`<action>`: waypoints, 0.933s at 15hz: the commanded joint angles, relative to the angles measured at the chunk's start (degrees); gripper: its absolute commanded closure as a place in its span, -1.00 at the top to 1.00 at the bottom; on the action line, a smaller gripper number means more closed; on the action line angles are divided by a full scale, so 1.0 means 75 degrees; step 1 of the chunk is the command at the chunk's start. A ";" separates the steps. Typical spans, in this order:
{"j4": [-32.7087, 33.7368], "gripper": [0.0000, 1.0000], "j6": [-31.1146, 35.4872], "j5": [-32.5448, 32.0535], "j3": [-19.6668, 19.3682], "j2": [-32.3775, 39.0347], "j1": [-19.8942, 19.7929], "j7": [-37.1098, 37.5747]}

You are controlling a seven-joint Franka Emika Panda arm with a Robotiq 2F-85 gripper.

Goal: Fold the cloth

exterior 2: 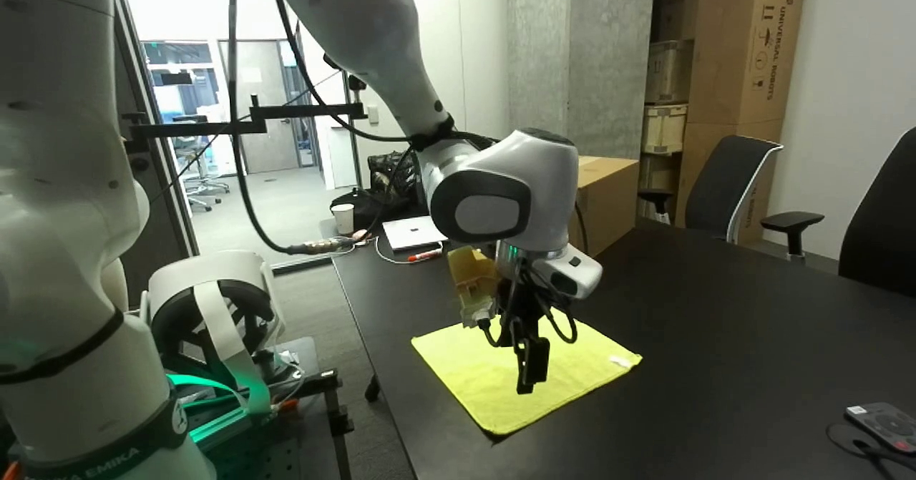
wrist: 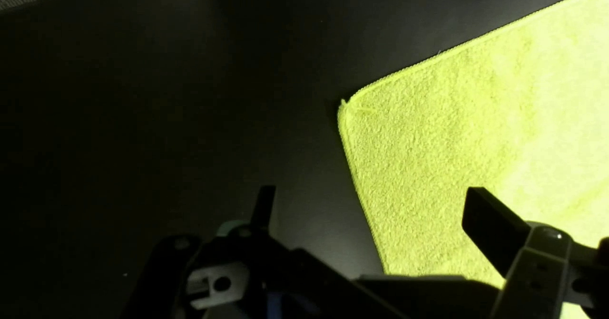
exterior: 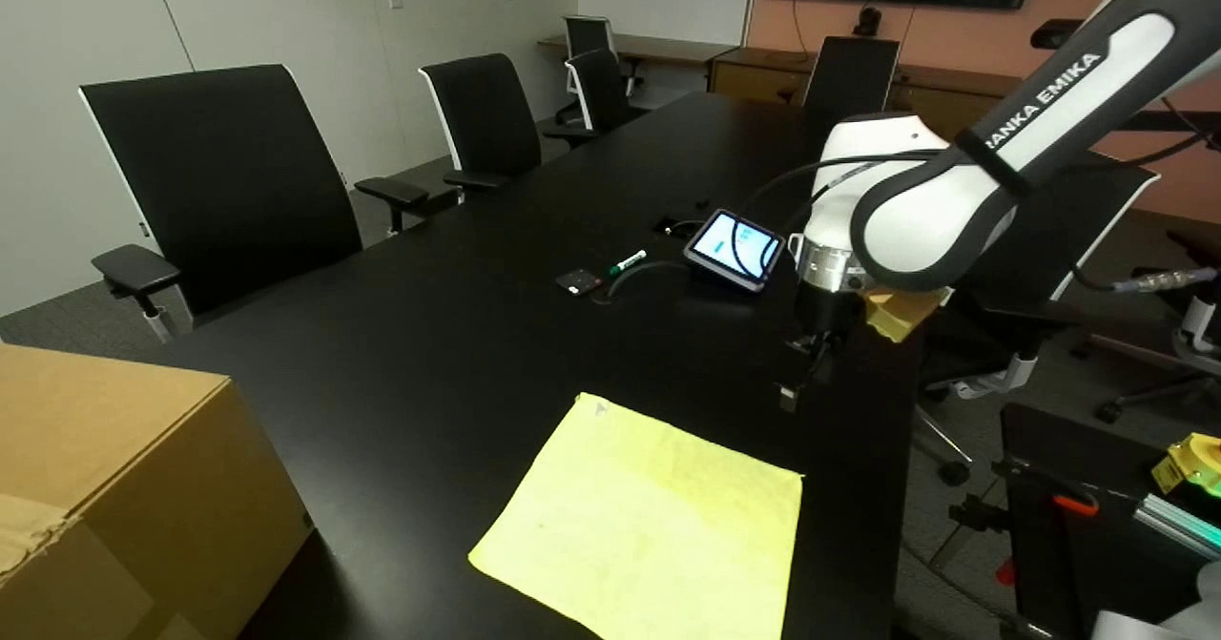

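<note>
Gripper (wrist: 370,190) nearest the wrist lens: jaws standing wide apart, gripping nothing. In that view one finger (wrist: 495,233) overlaps the yellow cloth (wrist: 447,152), its mate the black table (wrist: 190,95); cloth corner shows between and beyond the tips. In both exterior views cloth lies flat, unfolded on the table, gripper pointing down, raised above the tabletop, apart from the cloth. Cardboard box (exterior: 205,516) near the cloth in an exterior view; tablet (exterior: 720,242) with lit screen, green marker (exterior: 628,261) and dark remote (exterior: 579,282) grouped farther along the table.
</note>
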 commanded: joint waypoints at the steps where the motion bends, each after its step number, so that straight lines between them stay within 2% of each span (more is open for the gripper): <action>1: 0.0654 1.00 -0.0123 0.0338 0.0143 0.0886 0.0016 -0.0133; 9: 0.1258 1.00 -0.0001 0.0926 0.0545 0.2150 -0.0266 -0.0283; 14: 0.1536 1.00 -0.0116 0.0887 0.0599 0.2724 -0.0312 -0.0252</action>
